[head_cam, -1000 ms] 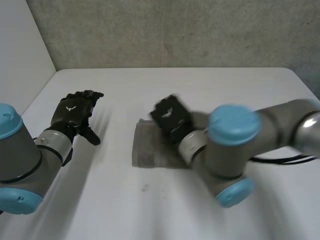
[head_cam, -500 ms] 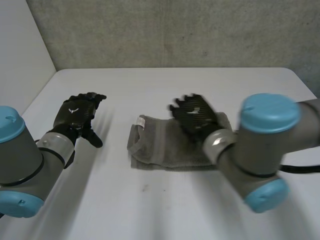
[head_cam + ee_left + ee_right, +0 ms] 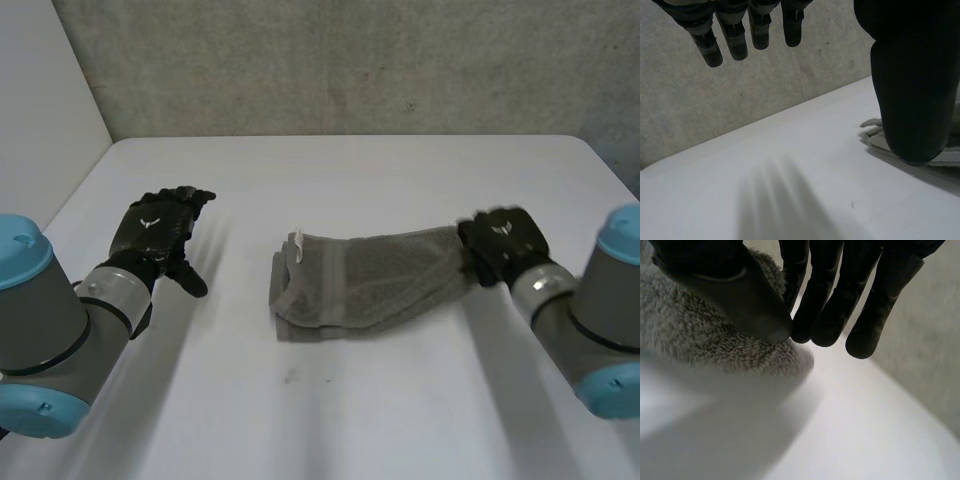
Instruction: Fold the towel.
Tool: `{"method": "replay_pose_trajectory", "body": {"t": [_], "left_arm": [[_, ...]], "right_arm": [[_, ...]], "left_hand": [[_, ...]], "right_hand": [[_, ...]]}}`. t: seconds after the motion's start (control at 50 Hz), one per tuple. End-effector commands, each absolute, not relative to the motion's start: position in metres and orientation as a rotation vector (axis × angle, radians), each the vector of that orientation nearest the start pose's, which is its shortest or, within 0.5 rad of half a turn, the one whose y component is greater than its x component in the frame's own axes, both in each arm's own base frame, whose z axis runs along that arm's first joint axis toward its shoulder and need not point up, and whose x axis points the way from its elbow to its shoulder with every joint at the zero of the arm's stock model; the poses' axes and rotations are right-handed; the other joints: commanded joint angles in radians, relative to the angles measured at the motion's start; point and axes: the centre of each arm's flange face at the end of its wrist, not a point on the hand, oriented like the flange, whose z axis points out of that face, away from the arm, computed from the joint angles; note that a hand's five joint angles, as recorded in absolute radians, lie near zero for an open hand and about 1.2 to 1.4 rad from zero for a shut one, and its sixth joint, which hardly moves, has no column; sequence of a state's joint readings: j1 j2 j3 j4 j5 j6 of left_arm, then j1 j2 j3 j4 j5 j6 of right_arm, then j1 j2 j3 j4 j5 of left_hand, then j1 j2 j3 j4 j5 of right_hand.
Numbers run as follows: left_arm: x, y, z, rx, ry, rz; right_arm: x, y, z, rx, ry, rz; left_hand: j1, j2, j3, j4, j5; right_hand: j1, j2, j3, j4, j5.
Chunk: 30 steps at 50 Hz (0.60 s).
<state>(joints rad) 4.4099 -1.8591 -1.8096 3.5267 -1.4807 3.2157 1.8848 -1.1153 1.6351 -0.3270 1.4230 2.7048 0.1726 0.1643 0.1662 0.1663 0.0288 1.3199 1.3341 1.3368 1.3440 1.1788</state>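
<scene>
Nearest the camera, the two arms come in on either side of the towel [image 3: 370, 285]: the left arm [image 3: 40, 330] is well off to the towel's left, and the right arm [image 3: 600, 320] is just past its right end. The grey, partly folded towel lies on the white bench [image 3: 330, 420] between them. Its left end is doubled into a thick stack of layers (a small white label [image 3: 296, 246] sticks up there), and its right end is drawn out into a narrower tongue.

The right robot hand [image 3: 500, 243] is at that right end. In its wrist view the thumb [image 3: 740, 295] is closed towards the fingers [image 3: 822, 300], with a fold of the terry pile nipped between them.

The left robot hand [image 3: 158, 232] hangs well to the left of the towel and apart from it, its fingers straight and loosely spread, holding nothing. From its own wrist camera the towel's left end peeps out beside the thumb.

Beyond the towel the bench runs on to a grey concrete wall [image 3: 330, 65].
</scene>
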Motion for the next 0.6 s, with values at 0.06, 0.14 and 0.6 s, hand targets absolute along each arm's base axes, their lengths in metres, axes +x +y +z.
{"method": "replay_pose_trajectory", "body": {"t": [0.06, 0.14, 0.6], "left_arm": [[-0.231, -0.276, 0.181, 0.571, 2.485, -2.184], [-0.231, -0.276, 0.181, 0.567, 2.484, -2.183], [-0.237, -0.271, 0.184, 0.599, 2.483, -2.201]], "right_arm": [[0.362, -0.253, 0.193, -1.217, 1.766, -1.944], [0.408, -0.215, 0.173, -1.364, 1.682, -1.736], [0.32, -0.255, 0.201, -0.971, 2.19, -1.802]], "left_hand": [[0.002, 0.01, 0.008, 0.008, -0.029], [0.002, 0.01, 0.008, 0.008, -0.029], [0.002, 0.01, 0.008, 0.008, -0.029]], "right_hand": [[0.076, 0.062, 0.06, 0.052, 0.043], [0.076, 0.062, 0.06, 0.052, 0.043], [-1.145, -1.16, -1.162, -1.169, -1.179]]}}
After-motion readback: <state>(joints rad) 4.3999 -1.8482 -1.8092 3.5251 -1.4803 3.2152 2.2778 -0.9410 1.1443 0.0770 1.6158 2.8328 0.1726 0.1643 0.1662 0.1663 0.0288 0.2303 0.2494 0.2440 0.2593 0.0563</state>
